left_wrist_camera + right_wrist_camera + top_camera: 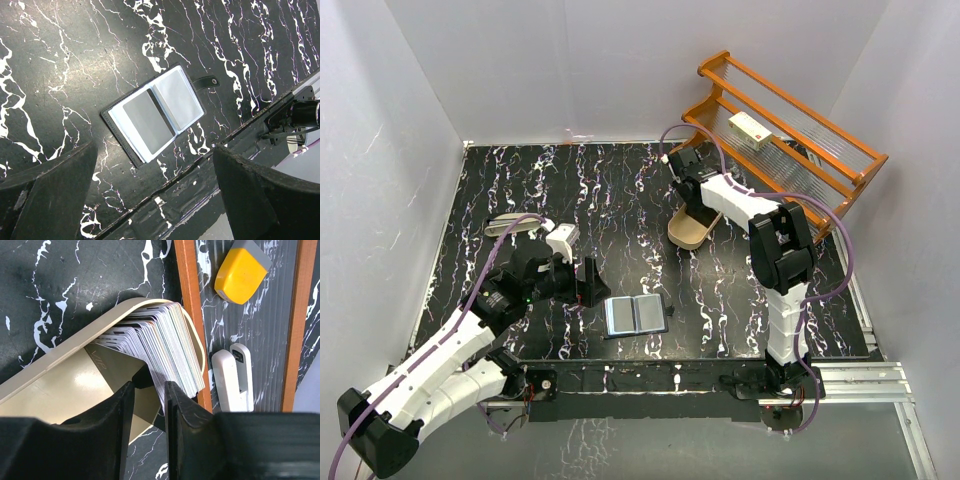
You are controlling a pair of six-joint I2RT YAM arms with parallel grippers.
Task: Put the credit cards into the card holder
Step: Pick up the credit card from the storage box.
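Observation:
The card holder (636,315) lies open flat on the black marbled table near the front edge. In the left wrist view, the card holder (155,117) shows pale inner pockets, with a grey card (149,121) in its left one. My left gripper (588,282) is open and empty just left of it, its gap (155,167) hanging well above the table top. The credit cards (170,340) stand stacked in a cream tray (60,360). My right gripper (146,390) is down in that tray (688,235), jaws narrowly apart around the near end of the stack.
A wooden rack (790,130) stands at the back right holding a white box with a red mark (750,130), a yellow object (242,272) and a white object (235,375). A grey oval tray (510,225) lies at the left.

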